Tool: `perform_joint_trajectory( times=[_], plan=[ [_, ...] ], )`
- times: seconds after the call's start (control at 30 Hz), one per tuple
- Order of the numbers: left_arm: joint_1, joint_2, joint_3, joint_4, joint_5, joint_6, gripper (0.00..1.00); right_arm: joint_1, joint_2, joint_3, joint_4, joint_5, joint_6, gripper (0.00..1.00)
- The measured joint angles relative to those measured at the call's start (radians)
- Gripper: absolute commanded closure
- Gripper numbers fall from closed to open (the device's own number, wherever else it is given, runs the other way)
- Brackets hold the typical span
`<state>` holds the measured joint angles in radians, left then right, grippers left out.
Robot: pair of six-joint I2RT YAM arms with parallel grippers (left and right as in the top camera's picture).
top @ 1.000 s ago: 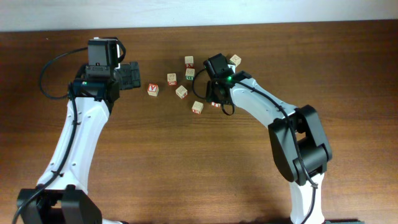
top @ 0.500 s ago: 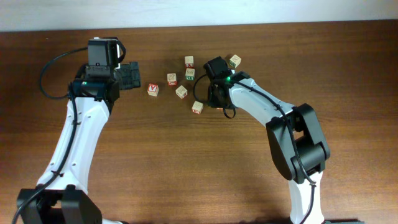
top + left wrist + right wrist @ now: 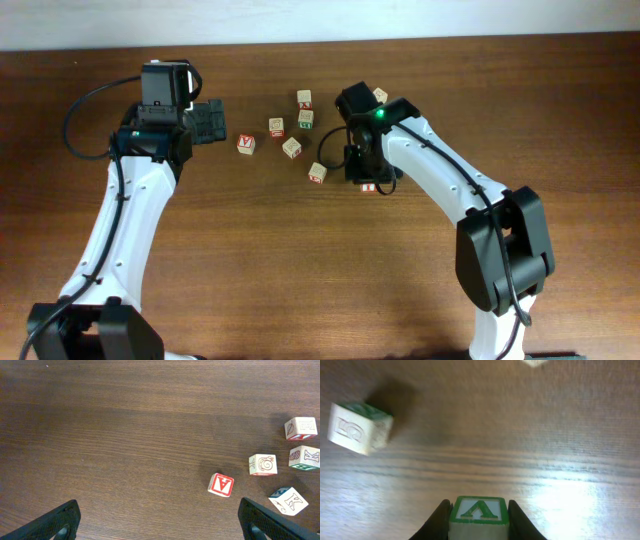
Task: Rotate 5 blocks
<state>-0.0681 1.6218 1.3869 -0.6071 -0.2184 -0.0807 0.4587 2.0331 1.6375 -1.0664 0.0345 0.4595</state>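
Several blocks [image 3: 291,147] lay mid-table overhead, at three o'clock from the left gripper [image 3: 210,122], with the right gripper [image 3: 365,172] holding one up off the table at the cluster's five o'clock edge, so the right arm was nearer. In the left wrist view the jaws stood wide apart over bare table [image 3: 100,435], blocks off at two to three o'clock. In the right wrist view the fingers [image 3: 438,519] clamped the green V block [image 3: 479,511] by opposite sides, centred between them, ready, I judge, for a wrist turn.

The red-framed block [image 3: 221,484] reads A, the blue-sided block [image 3: 289,501] K, the green-framed block [image 3: 480,510] perhaps V.
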Motion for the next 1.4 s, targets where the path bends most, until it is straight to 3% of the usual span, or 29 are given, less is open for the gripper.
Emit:
perform_joint_trajectory(
  times=[0.27, 0.43, 0.57, 0.87, 0.93, 1.03, 1.2, 1.4],
  plan=[
    [0.0, 0.0, 0.0, 0.0, 0.0, 0.0, 0.01, 0.0, 0.0, -0.181, 0.031, -0.032, 0.061, 0.78],
    [0.0, 0.0, 0.0, 0.0, 0.0, 0.0, 0.01, 0.0, 0.0, -0.217, 0.048, -0.049, 0.067, 0.66],
    [0.0, 0.0, 0.0, 0.0, 0.0, 0.0, 0.01, 0.0, 0.0, -0.217, 0.045, -0.064, 0.064, 0.52],
    [0.0, 0.0, 0.0, 0.0, 0.0, 0.0, 0.01, 0.0, 0.0, -0.172, 0.002, -0.081, 0.047, 0.49],
    [0.0, 0.0, 0.0, -0.002, 0.0, 0.0, 0.01, 0.0, 0.0, -0.063, -0.001, -0.082, 0.019, 0.42],
    [0.0, 0.0, 0.0, -0.002, 0.0, 0.0, 0.01, 0.0, 0.0, 0.036, 0.093, -0.089, 0.0, 0.42],
    [0.0, 0.0, 0.0, -0.003, 0.0, 0.0, 0.01, 0.024, 0.005, 0.053, 0.287, -0.104, 0.059, 0.42],
    [0.0, 0.0, 0.0, -0.003, 0.0, 0.0, 0.01, 0.102, 0.101, 0.054, 0.351, -0.068, 0.173, 0.4]
  ],
)
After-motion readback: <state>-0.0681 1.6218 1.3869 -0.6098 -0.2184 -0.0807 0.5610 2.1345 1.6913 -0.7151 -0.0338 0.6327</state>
